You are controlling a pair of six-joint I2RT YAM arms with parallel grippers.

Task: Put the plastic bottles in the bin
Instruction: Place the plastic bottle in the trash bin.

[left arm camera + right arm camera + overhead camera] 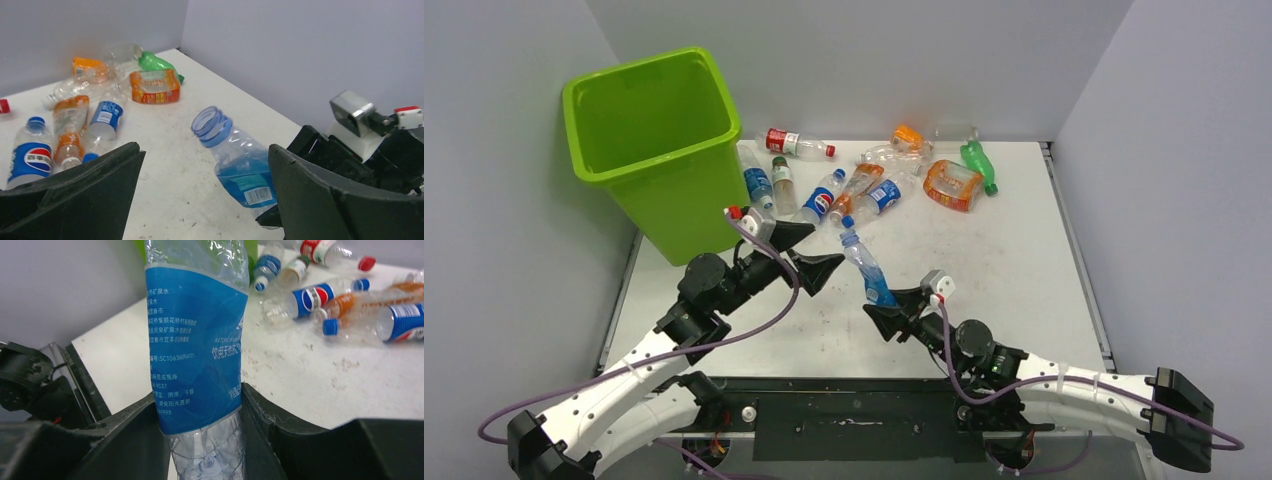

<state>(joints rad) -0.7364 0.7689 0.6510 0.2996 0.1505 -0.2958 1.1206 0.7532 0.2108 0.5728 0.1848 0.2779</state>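
Note:
My right gripper (889,305) is shut on the base of a clear plastic bottle (866,265) with a blue label (195,340). The bottle tilts up and to the left, and its capless neck (212,124) is blue. My left gripper (822,250) stands open just left of that bottle, whose body (240,165) lies by the right finger in the left wrist view. The lime-green bin (674,215) stands at the table's far left, behind the left arm. Several more bottles lie at the back: a red-label one (794,143), a Pepsi one (822,197), a crushed orange one (952,184) and a green one (977,165).
Grey walls close in the table at the back and on both sides. The bottle pile (100,117) spreads from beside the bin to the back right corner. The right arm's wrist (370,120) sits close behind the left gripper's right finger.

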